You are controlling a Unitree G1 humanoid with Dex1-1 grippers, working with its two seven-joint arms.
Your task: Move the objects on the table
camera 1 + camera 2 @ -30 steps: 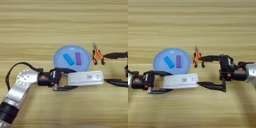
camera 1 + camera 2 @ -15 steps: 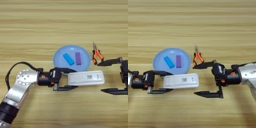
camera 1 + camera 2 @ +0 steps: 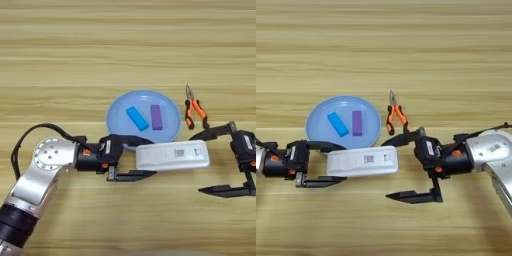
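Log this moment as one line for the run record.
left gripper: shut on long white rectangular bar | right gripper: open, right of bar | orange-handled pliers: on table beside light-blue plate

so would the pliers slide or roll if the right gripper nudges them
The pliers lie flat with handles splayed, so they'd likely slide or pivot rather than roll. The rubbery-looking orange grips probably drag on the table. The right gripper is open just below them.

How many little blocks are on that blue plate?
2: a blue block on the left side of the plate, tilted, and a purple block just right of it, near the middle. None seems hidden.
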